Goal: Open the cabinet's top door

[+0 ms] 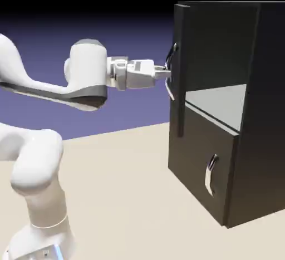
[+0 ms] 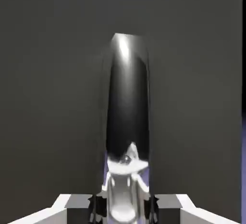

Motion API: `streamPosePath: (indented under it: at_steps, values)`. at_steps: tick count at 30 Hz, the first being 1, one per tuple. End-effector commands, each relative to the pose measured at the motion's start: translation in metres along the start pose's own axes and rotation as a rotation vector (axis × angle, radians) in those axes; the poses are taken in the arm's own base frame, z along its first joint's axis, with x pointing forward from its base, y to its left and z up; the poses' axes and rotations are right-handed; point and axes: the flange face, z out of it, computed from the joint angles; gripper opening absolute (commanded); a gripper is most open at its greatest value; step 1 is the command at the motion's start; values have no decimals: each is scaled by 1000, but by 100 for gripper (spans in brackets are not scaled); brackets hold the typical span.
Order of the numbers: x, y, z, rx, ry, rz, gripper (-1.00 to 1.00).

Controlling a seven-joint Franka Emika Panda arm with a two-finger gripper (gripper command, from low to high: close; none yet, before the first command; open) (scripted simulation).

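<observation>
Gripper (image 1: 162, 73) pinched on the curved silver handle (image 1: 170, 70) of the cabinet's top door, which stands swung open.

From where I'm standing, the white arm (image 1: 88, 72) reaches level toward the exterior view's right, and its two small fingertips close on the upright handle from either side, the handle running up between them in the hand view. The top door (image 1: 179, 64) hangs on the far front edge of the tall black cabinet (image 1: 267, 114), seen nearly edge-on, with a pale grey shelf (image 1: 220, 104) showing inside the opening. Below that, the lower door (image 1: 203, 156) sits closed, its smaller silver handle (image 1: 210, 174) near the side closest to me. Pale tabletop (image 1: 122, 181) spreads under it all, and the arm's rounded white base (image 1: 44, 236) stands at the exterior view's lower left.
</observation>
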Motion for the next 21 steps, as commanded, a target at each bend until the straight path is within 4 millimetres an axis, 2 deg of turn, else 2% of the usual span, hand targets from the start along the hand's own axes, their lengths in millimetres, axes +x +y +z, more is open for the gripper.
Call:
streamPosePath:
  at_steps: [1,12,21]
  values:
    - [-1,-1,-3,-6,6,1,-100]
    - [-10,-9,-28,-59,59,1,-100]
    - [-28,-28,-71,-152,152,1,-100]
